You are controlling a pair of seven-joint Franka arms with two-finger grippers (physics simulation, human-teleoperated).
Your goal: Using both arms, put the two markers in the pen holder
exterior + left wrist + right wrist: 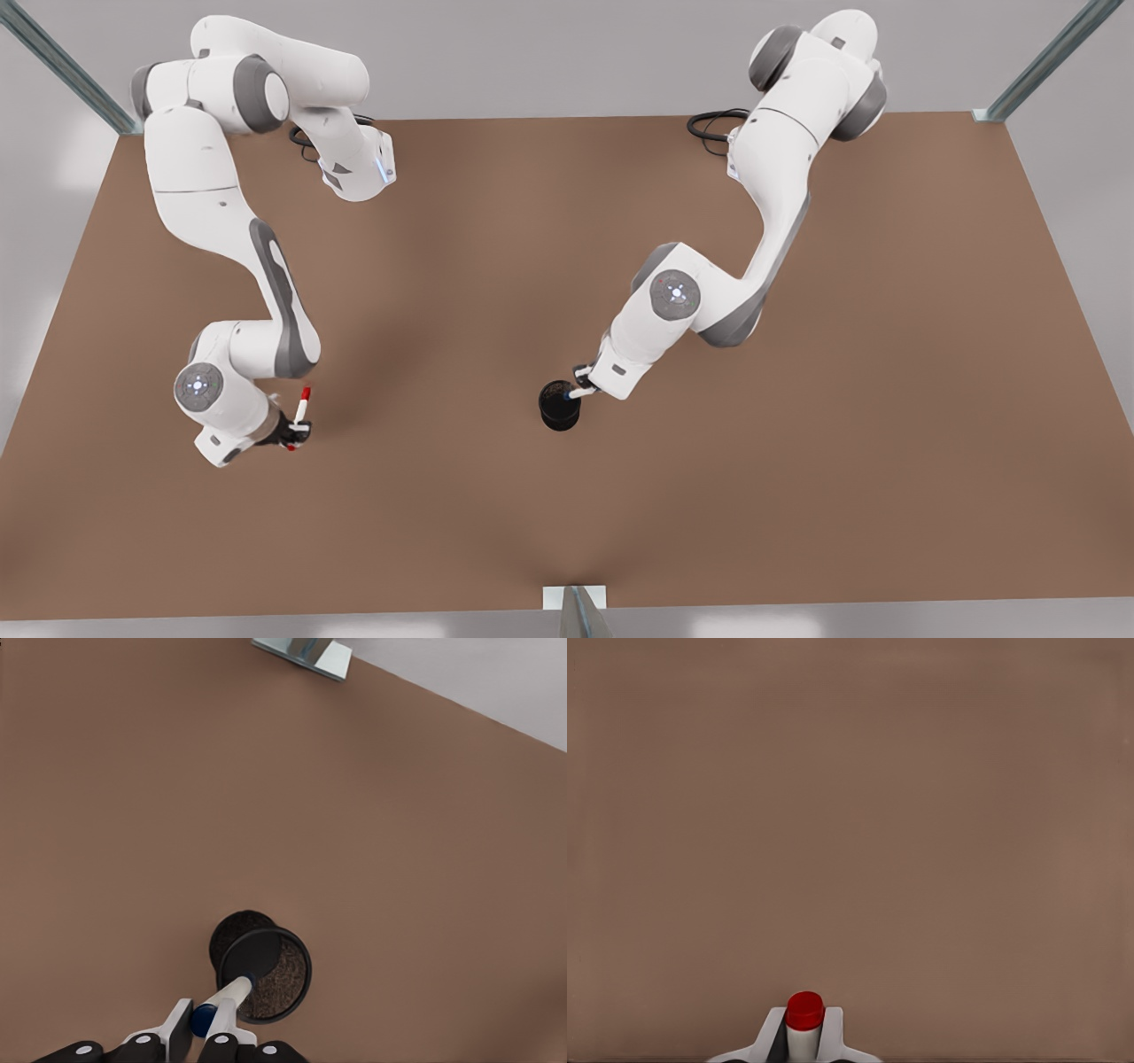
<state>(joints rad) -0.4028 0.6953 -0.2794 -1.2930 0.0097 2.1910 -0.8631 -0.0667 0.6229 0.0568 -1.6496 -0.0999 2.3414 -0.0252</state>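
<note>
The black mesh pen holder (558, 406) (276, 985) stands upright near the table's middle. My left gripper (582, 383) (205, 1020), on the front view's right arm, is shut on the blue-capped marker (223, 999) at its cap end. The white barrel points down at the holder's rim, and I cannot tell whether its tip is inside. At the front view's left, my right gripper (297, 430) (804, 1041) is shut on the red-capped marker (303, 405) (804, 1012), held well away from the holder over bare table.
The brown table (797, 443) stretches wide around both grippers. A metal bracket (574, 602) (306, 651) sits at the front edge. Black cables (713, 124) lie by the arm bases at the back, and frame posts (1045, 62) rise at the corners.
</note>
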